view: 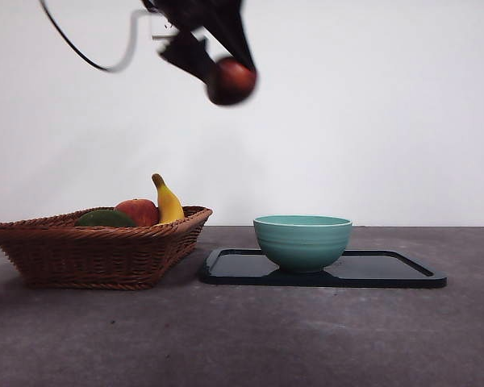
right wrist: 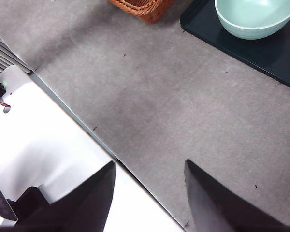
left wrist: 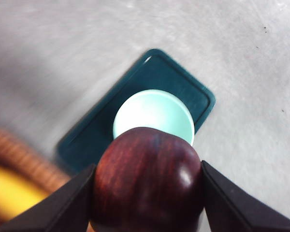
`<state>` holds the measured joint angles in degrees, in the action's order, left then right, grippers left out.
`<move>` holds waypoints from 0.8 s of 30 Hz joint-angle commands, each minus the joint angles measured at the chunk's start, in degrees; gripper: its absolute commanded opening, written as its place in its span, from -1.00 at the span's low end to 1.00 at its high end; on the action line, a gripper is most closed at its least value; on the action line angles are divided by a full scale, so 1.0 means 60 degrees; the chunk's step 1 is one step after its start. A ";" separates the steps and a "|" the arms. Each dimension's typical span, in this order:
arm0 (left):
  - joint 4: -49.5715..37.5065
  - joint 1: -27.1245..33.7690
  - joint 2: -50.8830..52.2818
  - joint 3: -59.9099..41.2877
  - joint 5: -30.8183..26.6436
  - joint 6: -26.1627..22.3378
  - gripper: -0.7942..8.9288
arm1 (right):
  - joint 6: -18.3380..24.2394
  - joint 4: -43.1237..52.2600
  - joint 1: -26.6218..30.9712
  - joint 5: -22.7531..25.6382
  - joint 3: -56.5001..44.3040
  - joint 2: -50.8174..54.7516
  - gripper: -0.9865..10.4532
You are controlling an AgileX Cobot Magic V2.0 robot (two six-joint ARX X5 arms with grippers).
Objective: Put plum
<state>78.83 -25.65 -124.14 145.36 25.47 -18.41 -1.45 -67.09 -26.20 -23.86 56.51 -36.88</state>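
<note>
Half done, by my reckoning | left gripper (left wrist: pixel 147 193) clamps the plum (left wrist: pixel 147 181) high in the air, between basket (view: pixel 97 250) and bowl (left wrist: pixel 153 113); right gripper (right wrist: pixel 150 193) waits with jaws apart, empty | left: carry over the bowl; lower; release

glossy smooth plum (left wrist: pixel 147 181), woven wicker basket (view: pixel 97 254), glazed bowl (view: pixel 302 242), matt rough grey table (view: pixel 250 339)

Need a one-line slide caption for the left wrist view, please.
Left gripper carries the plum clamped between its jaws, above the teal bowl on the dark tray.
</note>
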 commanded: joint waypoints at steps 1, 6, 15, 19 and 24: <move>0.0266 0.0262 0.0302 0.0397 0.0084 -0.0248 -0.48 | 0.0117 0.0025 -0.0051 -0.0036 0.0055 -0.0055 -0.43; 0.0674 0.0845 0.1016 0.0182 0.0433 -0.0317 -0.48 | 0.0117 -0.0018 -0.0051 -0.0036 0.0055 -0.0055 -0.43; 0.0718 0.1683 0.2816 -0.2146 0.0586 -0.0601 -0.47 | 0.0357 -0.0047 -0.0051 -0.0062 0.0055 -0.0055 -0.43; 0.0710 0.1967 0.3504 -0.3646 0.0586 -0.0827 -0.47 | 0.0361 -0.0051 -0.0051 -0.0153 0.0055 -0.0055 -0.43; 0.0313 0.2040 0.3982 -0.5315 0.0590 -0.0831 -0.47 | 0.0404 -0.0040 -0.0051 -0.0295 0.0055 -0.0055 -0.43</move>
<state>80.97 -13.19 -100.07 113.84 28.53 -22.26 0.19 -67.66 -26.20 -25.39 56.51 -36.88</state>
